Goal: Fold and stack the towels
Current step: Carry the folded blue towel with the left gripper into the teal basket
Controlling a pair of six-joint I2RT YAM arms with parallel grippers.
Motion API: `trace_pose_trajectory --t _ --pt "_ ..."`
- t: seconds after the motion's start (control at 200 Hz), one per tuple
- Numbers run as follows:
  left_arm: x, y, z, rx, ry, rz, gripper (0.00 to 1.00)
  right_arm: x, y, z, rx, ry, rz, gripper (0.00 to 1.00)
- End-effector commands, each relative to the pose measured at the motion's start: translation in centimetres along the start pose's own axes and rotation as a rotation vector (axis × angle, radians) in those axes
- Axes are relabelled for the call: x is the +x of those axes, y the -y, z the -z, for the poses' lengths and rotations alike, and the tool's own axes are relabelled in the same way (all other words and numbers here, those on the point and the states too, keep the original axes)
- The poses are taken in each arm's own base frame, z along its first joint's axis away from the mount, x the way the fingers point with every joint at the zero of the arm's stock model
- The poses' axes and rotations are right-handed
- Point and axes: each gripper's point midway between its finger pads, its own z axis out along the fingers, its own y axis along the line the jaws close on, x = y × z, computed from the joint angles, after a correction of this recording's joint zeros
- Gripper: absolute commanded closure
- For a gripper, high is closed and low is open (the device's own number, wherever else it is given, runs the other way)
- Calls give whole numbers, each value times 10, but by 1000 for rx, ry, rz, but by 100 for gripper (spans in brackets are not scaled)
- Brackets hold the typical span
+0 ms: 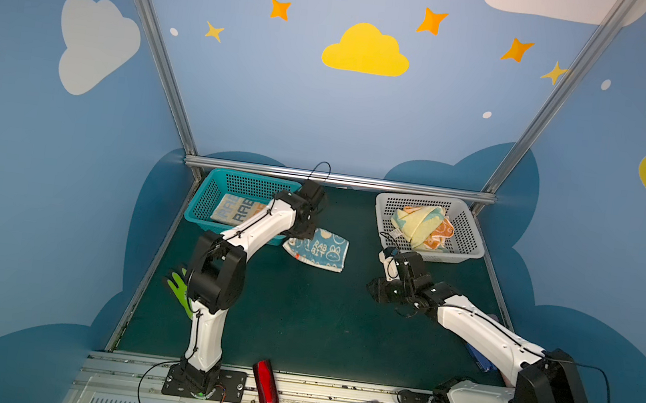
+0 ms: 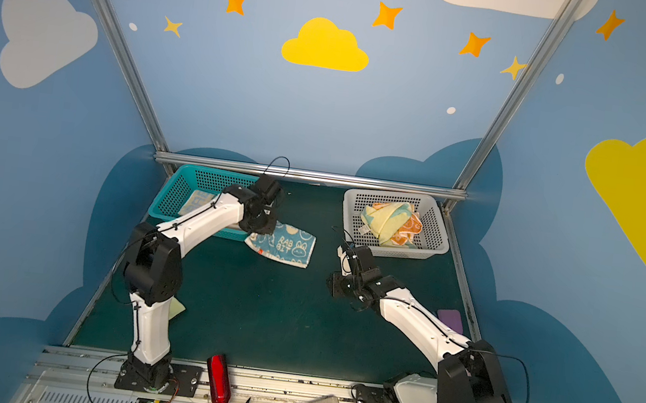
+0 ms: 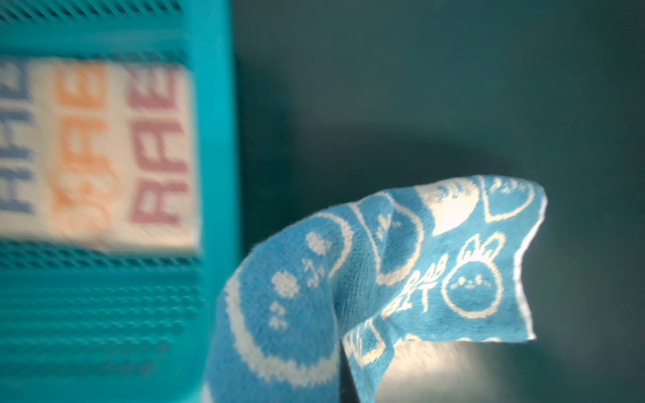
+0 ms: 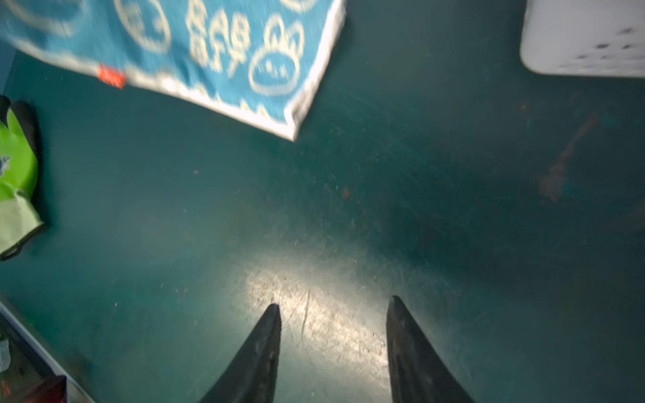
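Just beside the left gripper (image 1: 306, 232), closed on the lifted edge of the blue towel (image 1: 321, 249), stands the teal basket (image 1: 204, 196) holding the cream towel (image 1: 228, 209); right gripper (image 4: 333, 307), jaws apart and empty, hovers near the white basket (image 1: 469, 233) of crumpled towels (image 1: 421, 223)

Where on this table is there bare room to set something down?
The widest bare patch of dark green tabletop lies between the two arms, in front of the blue rabbit-print terry towel. A narrower gap separates that towel from the white plastic basket. Crowded: the left edge, with green glove and teal plastic basket.
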Motion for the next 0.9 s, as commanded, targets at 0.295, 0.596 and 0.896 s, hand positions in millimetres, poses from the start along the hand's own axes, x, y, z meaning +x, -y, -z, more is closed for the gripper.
trace_pose_trajectory --t 0.295,0.596,0.896 --pt "-59 -93 24 -104 -80 -72 96 8 3 5 31 49 66 54" --pt "-64 -152 6 -164 -90 -96 96 9 1 1 23 42 74 54" --pt "-60 -202 -12 -209 -115 -128 96 3 -6 -1 19 26 83 54"
